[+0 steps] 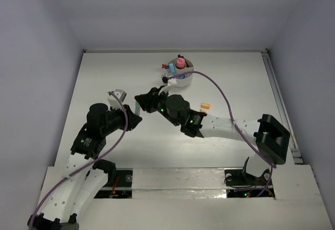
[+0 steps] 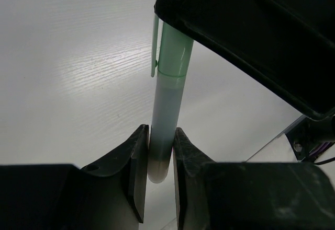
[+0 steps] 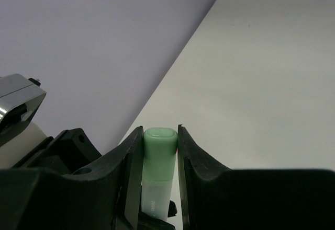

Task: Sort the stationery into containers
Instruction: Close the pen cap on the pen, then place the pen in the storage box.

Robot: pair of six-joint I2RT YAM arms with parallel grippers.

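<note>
1. Top view: left end effector and right end effector meet mid-frame, lower left of the white cup.
2. Left wrist view: the left one clamps the green marker by its pale barrel end.
3. Right wrist view: the right one grips its green cap. I judge this a handover: left must release, then right carries it to the cup.

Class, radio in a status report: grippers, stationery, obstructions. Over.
Left gripper shut on translucent green-capped marker, barrel end. Right gripper shut on its cap. Round white cup beyond, holding pieces. Nothing seen blocking.
</note>
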